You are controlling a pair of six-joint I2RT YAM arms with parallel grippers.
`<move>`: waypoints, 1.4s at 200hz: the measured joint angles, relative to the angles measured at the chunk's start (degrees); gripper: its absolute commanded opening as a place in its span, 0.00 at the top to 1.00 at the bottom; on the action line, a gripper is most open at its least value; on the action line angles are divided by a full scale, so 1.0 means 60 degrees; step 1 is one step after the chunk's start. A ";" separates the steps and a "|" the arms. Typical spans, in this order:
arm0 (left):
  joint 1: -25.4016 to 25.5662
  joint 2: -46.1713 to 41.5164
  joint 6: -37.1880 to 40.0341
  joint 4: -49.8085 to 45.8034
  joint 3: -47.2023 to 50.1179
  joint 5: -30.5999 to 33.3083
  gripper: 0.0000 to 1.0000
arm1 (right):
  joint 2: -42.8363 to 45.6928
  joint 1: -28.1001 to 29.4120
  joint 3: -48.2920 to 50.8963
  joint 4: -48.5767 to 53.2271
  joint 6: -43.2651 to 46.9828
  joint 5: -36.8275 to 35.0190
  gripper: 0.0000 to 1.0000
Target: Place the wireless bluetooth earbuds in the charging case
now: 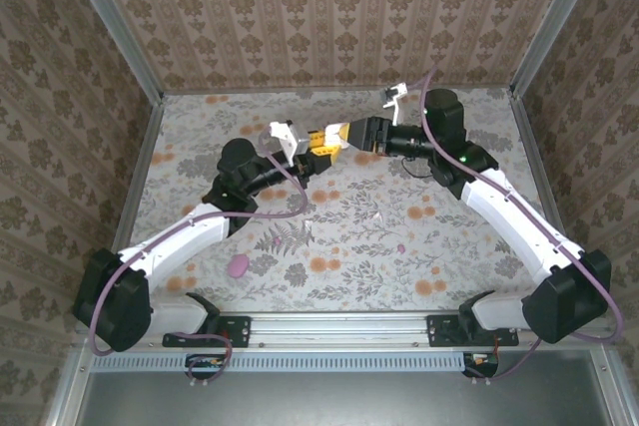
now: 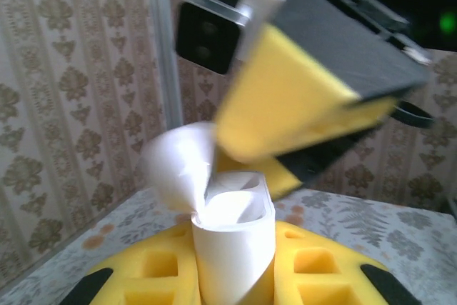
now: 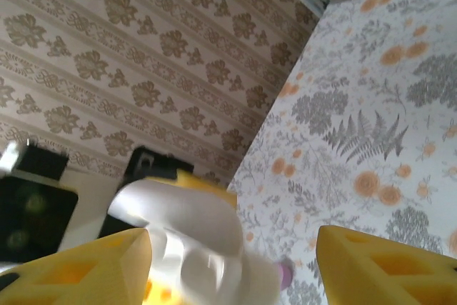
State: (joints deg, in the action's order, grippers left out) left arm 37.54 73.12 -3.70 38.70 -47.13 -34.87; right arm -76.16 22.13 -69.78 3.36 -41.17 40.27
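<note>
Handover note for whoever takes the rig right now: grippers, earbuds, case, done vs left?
Left gripper: shut on the white charging case, lid open, held above the table.
Right gripper: open, at the case's mouth; can't tell if it carries a bud.
On the table: pink earbud, small white piece (likely an earbud), pink case.
Done: case lifted and open.
Left: seat the loose buds.

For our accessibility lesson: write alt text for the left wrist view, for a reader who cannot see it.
A white case, lid open, stands clamped in the left gripper. The right gripper hovers just above it, before patterned wallpaper.
</note>
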 measured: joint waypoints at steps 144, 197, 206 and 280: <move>-0.0091 -0.0302 0.0397 0.0412 0.0896 0.1377 0.84 | 0.1526 -0.0681 0.0605 0.1526 0.0270 -0.2459 0.41; -0.0925 -0.0313 -0.0488 0.2058 0.2055 0.1027 0.84 | -0.0011 -0.0831 0.0860 0.4612 0.1534 -0.4324 0.52; -0.1056 -0.0200 -0.0739 0.2455 0.2189 0.0878 0.84 | -0.0401 -0.0794 0.0973 0.4962 0.1821 -0.4455 0.54; -0.1581 0.0419 -0.1858 0.4146 0.2568 0.0211 0.85 | -0.3493 0.0419 0.0178 0.6852 0.3563 -0.6000 0.53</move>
State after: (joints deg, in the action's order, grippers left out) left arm 28.05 75.64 -14.85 63.57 -31.73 -33.61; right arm -97.12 24.64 -68.71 44.47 -19.79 4.27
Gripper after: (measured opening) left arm 0.213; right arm 0.468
